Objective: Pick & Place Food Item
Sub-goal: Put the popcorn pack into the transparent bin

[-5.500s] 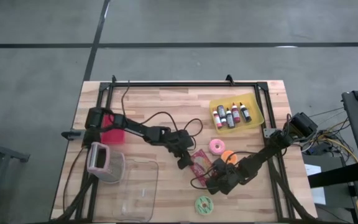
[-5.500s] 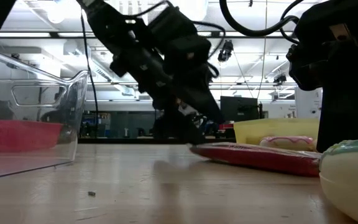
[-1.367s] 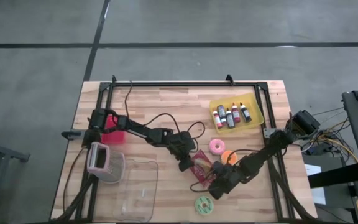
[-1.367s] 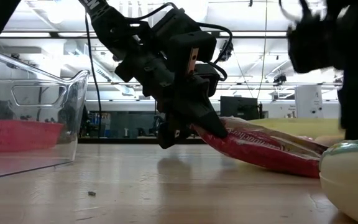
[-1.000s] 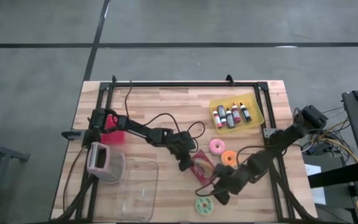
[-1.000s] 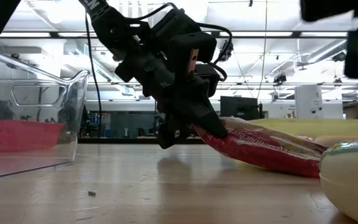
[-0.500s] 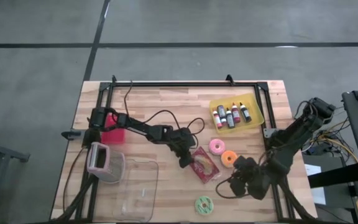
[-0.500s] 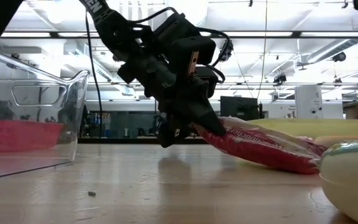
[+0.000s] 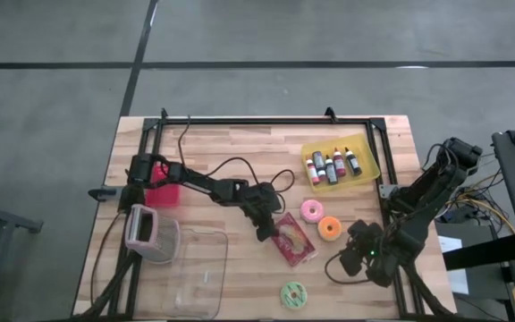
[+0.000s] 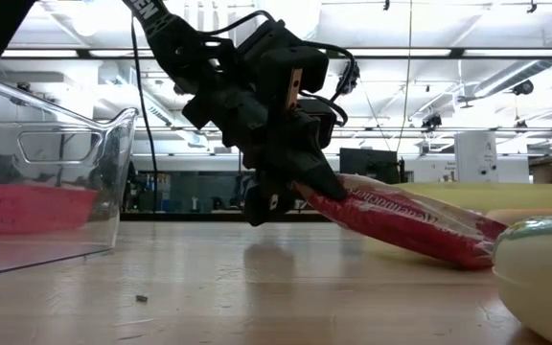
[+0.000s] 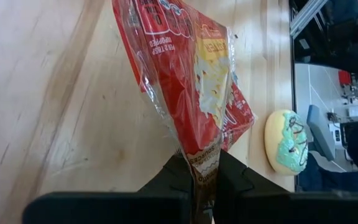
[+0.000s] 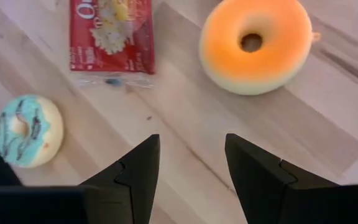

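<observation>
left claw point(image 11: 205, 180) | clamped on red snack packet point(image 11: 185, 81) end | far end on table point(image 9: 231, 148)

snack packet point(image 11: 185, 81): red clear-edged wrapper, yellow-white picture, white lettering
orange doughnut point(image 12: 254, 43): orange top, pale yellow rim
green doughnut point(image 12: 27, 129): mint icing, dark drizzle lines, cream base
pink doughnut point(image 9: 311, 210): pink icing
tray point(image 9: 367, 171): yellow, at 2 o'clock on the desk
bottles point(image 9: 333, 165): dark and red, white caps
desk point(image 9: 231, 148): light wood planks
bin point(image 9: 195, 277): clear plastic
block point(image 9: 162, 194): red, at 9 o'clock
</observation>
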Available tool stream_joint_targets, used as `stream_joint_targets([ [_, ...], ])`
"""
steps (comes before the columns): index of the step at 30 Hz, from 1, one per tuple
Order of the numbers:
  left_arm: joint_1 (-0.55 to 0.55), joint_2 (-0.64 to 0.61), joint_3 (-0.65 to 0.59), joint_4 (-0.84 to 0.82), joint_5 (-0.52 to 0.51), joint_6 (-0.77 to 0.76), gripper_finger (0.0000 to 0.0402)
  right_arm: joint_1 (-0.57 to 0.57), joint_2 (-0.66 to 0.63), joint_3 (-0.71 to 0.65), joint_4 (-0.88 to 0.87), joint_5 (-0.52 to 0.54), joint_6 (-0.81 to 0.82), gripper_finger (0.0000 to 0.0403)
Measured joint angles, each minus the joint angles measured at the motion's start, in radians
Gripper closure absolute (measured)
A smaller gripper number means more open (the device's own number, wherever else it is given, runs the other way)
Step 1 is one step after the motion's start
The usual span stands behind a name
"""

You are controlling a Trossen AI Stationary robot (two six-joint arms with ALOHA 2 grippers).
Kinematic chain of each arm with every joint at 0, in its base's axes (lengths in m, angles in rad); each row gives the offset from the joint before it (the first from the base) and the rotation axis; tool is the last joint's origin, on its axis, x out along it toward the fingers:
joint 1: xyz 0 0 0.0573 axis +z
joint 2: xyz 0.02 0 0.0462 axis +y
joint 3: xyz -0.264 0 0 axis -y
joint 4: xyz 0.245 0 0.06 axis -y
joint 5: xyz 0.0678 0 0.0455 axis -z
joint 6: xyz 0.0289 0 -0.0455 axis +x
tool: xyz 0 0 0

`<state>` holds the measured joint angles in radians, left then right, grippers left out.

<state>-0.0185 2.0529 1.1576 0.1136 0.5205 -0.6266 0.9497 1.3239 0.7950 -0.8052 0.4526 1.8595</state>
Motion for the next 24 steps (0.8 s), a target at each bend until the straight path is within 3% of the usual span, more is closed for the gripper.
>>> stream_joint_targets([
  [12,0.005,-0.025,0.000,0.001,-0.056,0.001,0.0374,0.000,0.005,-0.013,0.002,0.003,0.000,0.0225],
  [24,0.005,-0.130,0.000,-0.024,-0.100,0.043,0.0377,0.000,0.005,-0.014,0.002,0.023,-0.004,0.0225],
])
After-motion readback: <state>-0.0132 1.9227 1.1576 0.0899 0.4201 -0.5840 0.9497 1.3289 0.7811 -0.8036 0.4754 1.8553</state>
